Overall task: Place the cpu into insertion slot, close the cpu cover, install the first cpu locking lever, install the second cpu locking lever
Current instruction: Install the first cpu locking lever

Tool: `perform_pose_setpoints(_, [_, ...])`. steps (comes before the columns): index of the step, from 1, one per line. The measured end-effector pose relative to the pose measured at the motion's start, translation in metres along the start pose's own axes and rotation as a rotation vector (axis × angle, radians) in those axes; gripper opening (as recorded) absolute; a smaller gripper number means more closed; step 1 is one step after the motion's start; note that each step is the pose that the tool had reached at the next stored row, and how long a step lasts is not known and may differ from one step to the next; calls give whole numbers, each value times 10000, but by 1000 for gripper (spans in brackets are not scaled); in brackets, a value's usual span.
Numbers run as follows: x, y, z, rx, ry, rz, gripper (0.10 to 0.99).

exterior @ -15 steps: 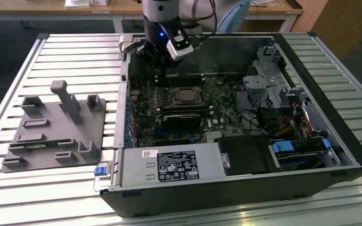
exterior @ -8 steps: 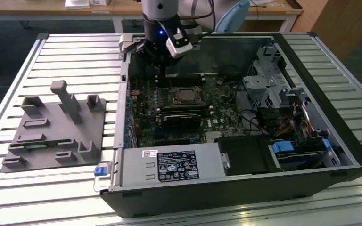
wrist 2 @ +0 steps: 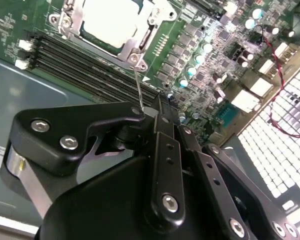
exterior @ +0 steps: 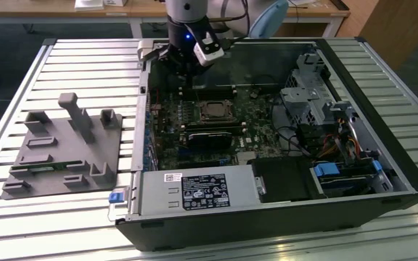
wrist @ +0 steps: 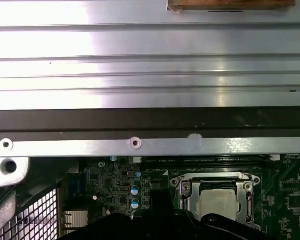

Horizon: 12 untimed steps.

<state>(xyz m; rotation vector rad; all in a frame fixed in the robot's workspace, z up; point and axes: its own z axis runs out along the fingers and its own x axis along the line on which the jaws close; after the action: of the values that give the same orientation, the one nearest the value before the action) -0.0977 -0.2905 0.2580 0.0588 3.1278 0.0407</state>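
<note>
Pincer (wrist 2: pixel 151 111) clamped on thin locking lever (wrist 2: pixel 138 85) beside cpu cover (wrist 2: pixel 151 17), memory slots (wrist 2: pixel 80 62) near.

The open case (exterior: pixel 267 223) on the slatted table (exterior: pixel 85 60) is taken in whole by the exterior view, which is set high, well back and tilted down, with the arm (exterior: pixel 187 22) at the far side. In the second wrist view the board (wrist 2: pixel 200 45) is seen from close by, steeply down past the gripper (wrist 2: pixel 152 107), while in the first wrist view the look is carried outward over the case's wall (wrist: pixel 150 120) to the table beyond. The cpu (wrist: pixel 217 202) and the board around it are shared by all three views.
</note>
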Motion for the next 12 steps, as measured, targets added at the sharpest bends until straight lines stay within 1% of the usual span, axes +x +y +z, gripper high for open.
perform_pose_setpoints(2, [-56,3,2,-1,0,0,106])
perform_pose_setpoints(6, [-213,8,8,1,2,0,106])
perform_pose_setpoints(9, [-305,12,16,0,4,0,106])
perform_pose_setpoints(10, [-313,11,16,-25,4,-1,106])
perform_pose_setpoints(12, [-314,11,18,-128,8,-1,106])
